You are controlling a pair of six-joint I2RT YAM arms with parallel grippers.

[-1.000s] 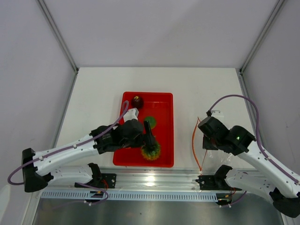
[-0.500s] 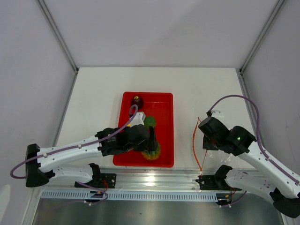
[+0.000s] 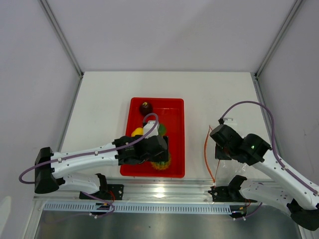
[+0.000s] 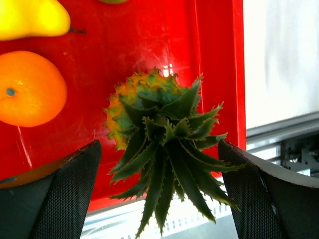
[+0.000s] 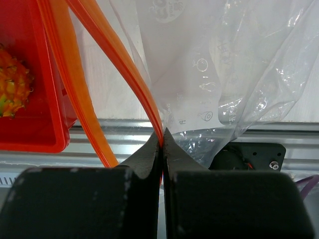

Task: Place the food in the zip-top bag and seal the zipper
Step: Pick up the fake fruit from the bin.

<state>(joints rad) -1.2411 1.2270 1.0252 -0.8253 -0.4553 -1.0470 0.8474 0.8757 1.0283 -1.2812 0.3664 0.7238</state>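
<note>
Swung further over the red tray on the counter, the left claw gapes open astride the pineapple lying in that tray. Beside the tray, the right claw pinches the zip-top bag by its zipper.

This looks like a robot lab, not a home. A bare white table sits inside plain pale walls held by metal bars. Along the table's near edge runs a silver rail. The left arm and right arm, white robot arms with purple cables, are fixed there. On the table, a red tray holds plastic toy fruit.
</note>
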